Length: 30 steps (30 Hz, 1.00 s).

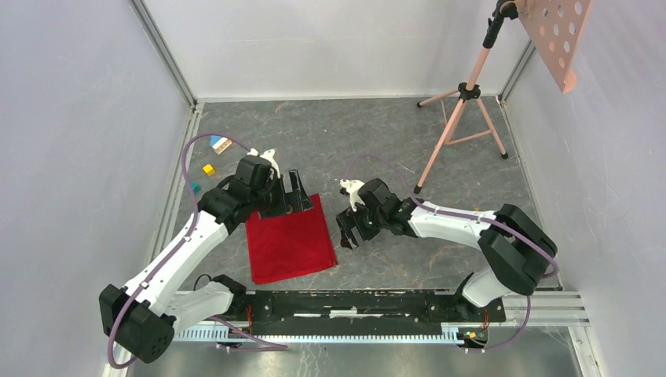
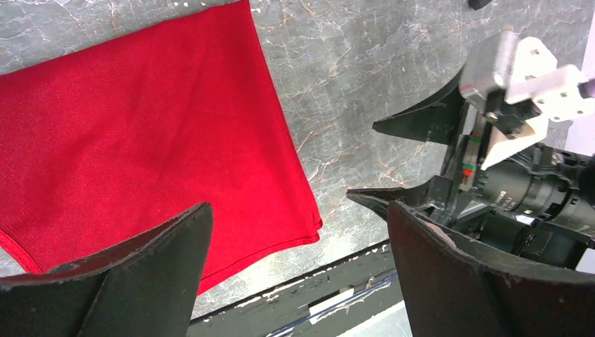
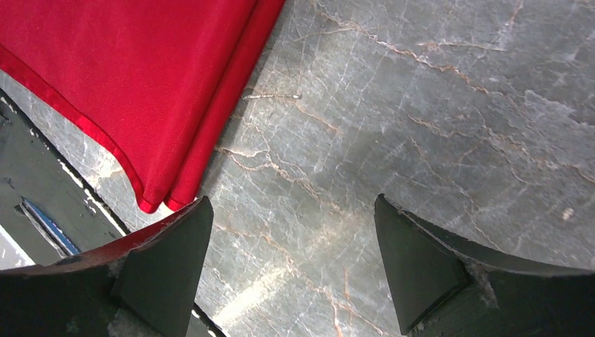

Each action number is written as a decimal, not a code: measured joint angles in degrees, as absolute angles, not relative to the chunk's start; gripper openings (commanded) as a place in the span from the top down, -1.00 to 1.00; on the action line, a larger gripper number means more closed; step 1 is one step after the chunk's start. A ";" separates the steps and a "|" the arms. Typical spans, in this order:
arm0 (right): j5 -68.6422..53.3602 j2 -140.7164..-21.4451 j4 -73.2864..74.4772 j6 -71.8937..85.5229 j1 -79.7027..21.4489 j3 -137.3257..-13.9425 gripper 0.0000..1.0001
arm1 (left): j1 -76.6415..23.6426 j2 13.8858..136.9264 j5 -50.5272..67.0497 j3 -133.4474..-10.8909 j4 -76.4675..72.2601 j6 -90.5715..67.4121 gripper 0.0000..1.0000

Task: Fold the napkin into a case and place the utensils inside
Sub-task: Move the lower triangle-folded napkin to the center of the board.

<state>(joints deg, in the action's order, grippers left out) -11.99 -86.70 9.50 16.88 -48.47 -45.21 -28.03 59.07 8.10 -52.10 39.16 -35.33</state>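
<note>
Napkin (image 1: 290, 242) lies flat on the grey marbled surface (image 1: 369, 141) in the view from above, a bright red, roughly square piece just ahead of the arm bases. The left arm reaches forward from its base and bends over the cloth's far edge, with the left gripper (image 1: 289, 200) above that edge. The right arm comes in from the right side, elbow out, and the right gripper (image 1: 347, 234) hangs just beside the napkin's right edge. A few small coloured blocks (image 1: 208, 169) sit off to the far left.

Seen from the left wrist, the fingers (image 2: 140, 274) are spread wide with nothing between them. The napkin (image 2: 140, 119) fills the left side below, its corner near the black rail (image 2: 316, 281). The right gripper (image 2: 362, 160) shows opposite, also parted.

From the right wrist, the fingers (image 3: 161, 267) stand far apart and hold nothing, over bare surface (image 3: 421, 105). The napkin (image 3: 133, 77) is at upper left, its edge showing two layers folded one over the other.
</note>
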 measured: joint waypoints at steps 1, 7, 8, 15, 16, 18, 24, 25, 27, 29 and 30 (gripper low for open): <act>-12.16 -87.50 9.30 17.28 -48.47 -45.58 -0.83 | -28.03 59.05 8.08 -52.05 39.27 -35.31 -1.00; -12.43 -90.61 8.84 19.68 -48.47 -46.87 -0.68 | -28.01 59.83 7.46 -52.07 39.27 -35.27 -1.00; -12.64 -90.61 8.60 20.38 -48.49 -46.87 -0.67 | -28.01 60.45 7.46 -52.10 39.27 -35.27 -1.00; -14.79 -90.59 0.40 26.55 -51.77 -44.23 -0.60 | -27.94 66.06 7.51 -52.10 37.85 -35.53 -0.91; -14.72 -90.61 -0.32 27.38 -52.84 -43.83 -0.59 | -27.81 66.92 7.64 -52.10 37.26 -35.92 -0.91; -14.37 -90.70 -1.32 29.23 -55.18 -43.46 -0.58 | -27.66 68.01 7.92 -51.68 35.90 -36.77 -0.91; -10.57 -90.91 -2.90 33.45 -60.07 -42.98 -0.33 | -27.33 68.20 8.80 -50.57 34.37 -38.61 -0.90; -10.11 -90.96 -2.87 33.74 -60.31 -42.94 -0.25 | -27.33 68.05 9.04 -50.57 34.24 -38.76 -0.90; -8.84 -91.29 -2.81 34.22 -60.88 -42.83 -0.10 | -27.33 67.55 9.19 -50.54 34.13 -38.83 -0.90; -8.69 -91.72 -3.22 34.30 -61.10 -42.35 0.14 | -27.33 66.65 9.21 -50.28 34.11 -38.87 -0.90; -8.67 -91.85 -3.27 34.28 -61.08 -41.95 0.18 | -27.33 66.17 9.21 -50.15 34.15 -38.92 -0.90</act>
<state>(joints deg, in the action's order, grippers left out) -8.67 -91.85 -3.27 34.28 -61.08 -41.95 -27.33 66.17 9.21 -50.15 34.15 -38.92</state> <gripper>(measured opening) 0.507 0.952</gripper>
